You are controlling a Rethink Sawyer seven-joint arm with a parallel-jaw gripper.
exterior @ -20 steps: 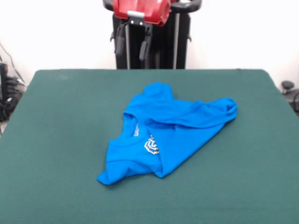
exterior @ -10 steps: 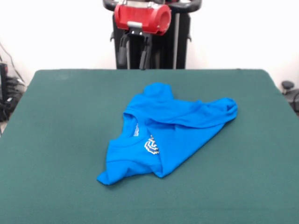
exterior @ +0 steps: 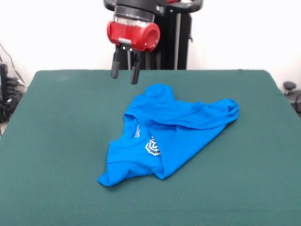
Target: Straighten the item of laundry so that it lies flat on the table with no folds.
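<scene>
The bright blue T-shirt [exterior: 167, 134] lies crumpled and folded over itself in the middle of the dark green table [exterior: 56, 141]. A small part of its white-grey print [exterior: 152, 147] shows beside a fold. My gripper [exterior: 124, 75] hangs from the red wrist above the table's far side, up and to the left of the shirt's far tip. Its two black fingers [exterior: 114, 69] are spread apart and hold nothing. It does not touch the shirt.
The robot's black pedestal [exterior: 164, 42] stands behind the table's far edge. Cables and gear [exterior: 7, 89] sit off the table at the left, and a dark object [exterior: 291, 92] sits at the right edge.
The arm has come down and forward from the top edge, and the gripper now hangs lower, closer to the shirt's far tip. The shirt has not moved.
</scene>
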